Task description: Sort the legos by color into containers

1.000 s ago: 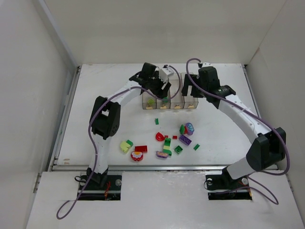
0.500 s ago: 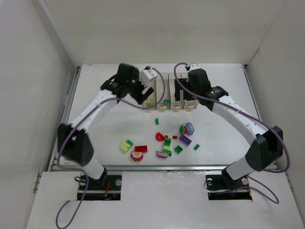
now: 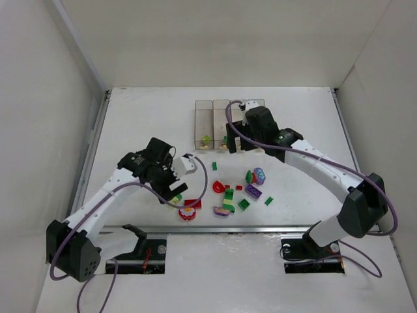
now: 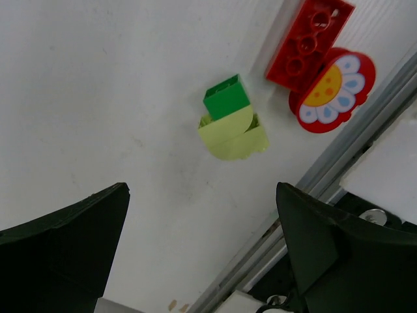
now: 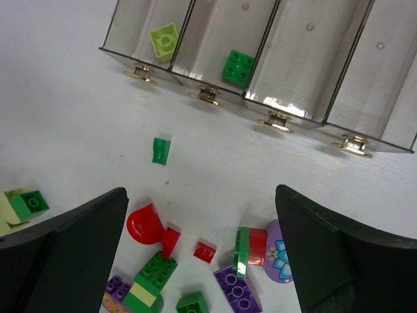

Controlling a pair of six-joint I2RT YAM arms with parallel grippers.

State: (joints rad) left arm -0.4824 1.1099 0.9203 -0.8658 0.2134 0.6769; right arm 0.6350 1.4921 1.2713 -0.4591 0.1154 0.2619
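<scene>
Left fingers [image 4: 65, 235] and right fingers [image 5: 71, 241] both stand wide apart above loose legos [image 3: 253, 191] on the worktop [image 3: 130, 124].
Just ahead of the left fingers, a yellow-green piece [image 4: 233, 135] touches a green cube [image 4: 226, 98]; farther, toward the right-hand finger, a red brick [image 4: 309, 42] touches a red flower disc [image 4: 332, 88]. Between the right fingers lie a red rounded piece [image 5: 144, 225], a small red tile [image 5: 205, 251] and a purple brick [image 5: 238, 290]. Ahead lies a small green piece [image 5: 161, 150]. Farthest are the containers [image 5: 306, 65], the leftmost holding a yellow-green brick [image 5: 164, 39] and the next a green brick [image 5: 238, 65].
</scene>
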